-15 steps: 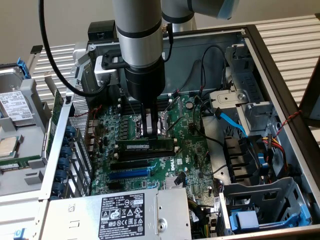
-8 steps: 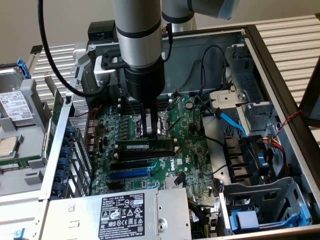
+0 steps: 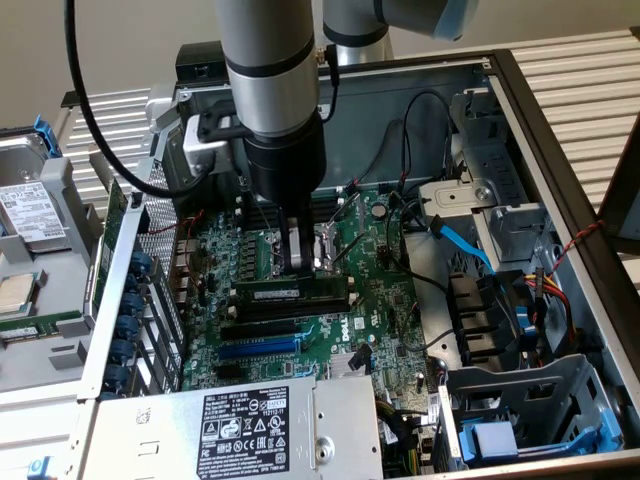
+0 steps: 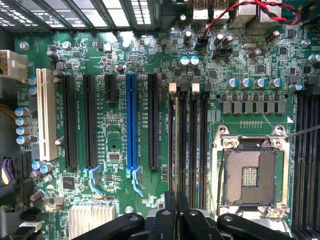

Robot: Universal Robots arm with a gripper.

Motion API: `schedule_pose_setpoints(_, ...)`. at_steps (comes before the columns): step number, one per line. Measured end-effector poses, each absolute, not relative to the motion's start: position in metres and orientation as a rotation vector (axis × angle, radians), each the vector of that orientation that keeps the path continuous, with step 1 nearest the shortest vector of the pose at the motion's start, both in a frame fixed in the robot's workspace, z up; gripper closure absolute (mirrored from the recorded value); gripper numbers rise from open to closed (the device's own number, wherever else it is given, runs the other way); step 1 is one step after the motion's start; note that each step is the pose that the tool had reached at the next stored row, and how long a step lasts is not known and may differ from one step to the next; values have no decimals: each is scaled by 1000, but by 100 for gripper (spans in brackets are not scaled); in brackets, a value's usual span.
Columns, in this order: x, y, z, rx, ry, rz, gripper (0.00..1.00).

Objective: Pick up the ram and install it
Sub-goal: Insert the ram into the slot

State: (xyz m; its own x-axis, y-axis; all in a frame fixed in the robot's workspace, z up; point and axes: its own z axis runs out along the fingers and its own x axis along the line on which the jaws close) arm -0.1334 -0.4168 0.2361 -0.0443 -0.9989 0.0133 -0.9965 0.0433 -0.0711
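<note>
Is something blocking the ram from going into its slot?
Nothing visible does. The gripper holds the ram right at the black memory slots beside the processor socket, with no cable or part between them.

ram [image 3: 290,292] 1 | blue slot [image 4: 131,122] 1 | white slot [image 4: 46,115] 1 | CPU socket [image 4: 249,177] 1 (pins bare)

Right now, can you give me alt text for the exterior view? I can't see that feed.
The arm's hand reaches down into an open computer case, shut on the ram. The ram stands on edge at the memory slots of the green motherboard, beside the bare processor socket.
</note>
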Motion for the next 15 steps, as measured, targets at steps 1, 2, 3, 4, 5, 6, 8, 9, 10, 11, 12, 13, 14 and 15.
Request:
schedule_pose_setpoints(1, -134, -417, 236, -2141, 2237, -99, 87)
schedule_pose_setpoints(2, -135, -417, 236, -2139, 2235, -104, 87)
schedule_pose_setpoints(3, -136, -417, 236, -2137, 2233, -109, 87)
schedule_pose_setpoints(4, -137, -417, 236, -2135, 2231, -112, 87)
schedule_pose_setpoints(5, -137, -417, 236, -2134, 2230, -114, 87)
schedule_pose_setpoints(6, -138, -417, 236, -2133, 2229, -115, 87)
schedule_pose_setpoints(8, -140, -417, 236, -2130, 2226, -121, 87)
schedule_pose_setpoints(9, -140, -417, 236, -2128, 2224, -125, 87)
schedule_pose_setpoints(10, -141, -417, 236, -2125, 2221, -130, 87)
schedule_pose_setpoints(11, -142, -417, 236, -2121, 2217, -138, 87)
schedule_pose_setpoints(12, -142, -417, 236, -2118, 2213, -145, 87)
schedule_pose_setpoints(13, -143, -417, 236, -2114, 2210, -152, 87)
schedule_pose_setpoints(14, -143, -417, 236, -2113, 2208, -154, 87)
schedule_pose_setpoints(15, -143, -417, 236, -2112, 2208, -156, 87)
